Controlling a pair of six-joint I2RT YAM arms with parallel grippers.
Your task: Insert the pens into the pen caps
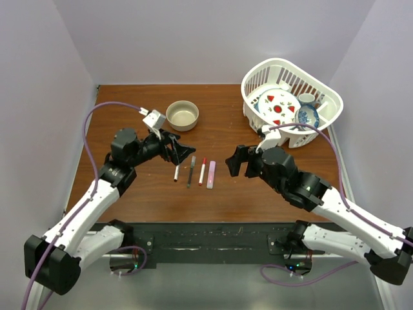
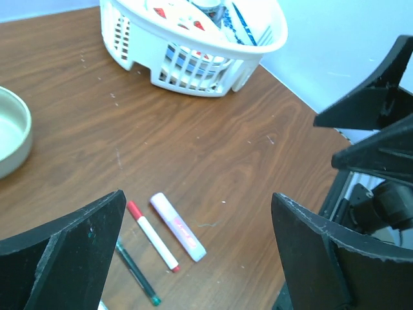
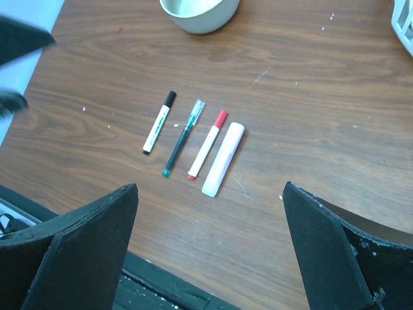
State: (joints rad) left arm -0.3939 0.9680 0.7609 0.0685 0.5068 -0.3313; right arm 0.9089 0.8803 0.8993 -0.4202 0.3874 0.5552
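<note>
**Four pens in a row, all apparently capped; both jaws wide**

The pens lie side by side mid-tabletop, between the two arms. From the left they are the black-capped white pen, thin dark pen, red-capped white pen and pink marker. Each seems to carry its cap (how well they are seated can't be confirmed at this size).

The left jaws stand wide and empty, just past the black-capped pen's far end. The right jaws are wide too and hold nothing, off to the row's right.

Judgement: the step in hand is backing off. The left arm is already high enough for sideways travel, so no open finger sweeps the row. Press any proud cap along the pen's axis only.
</note>
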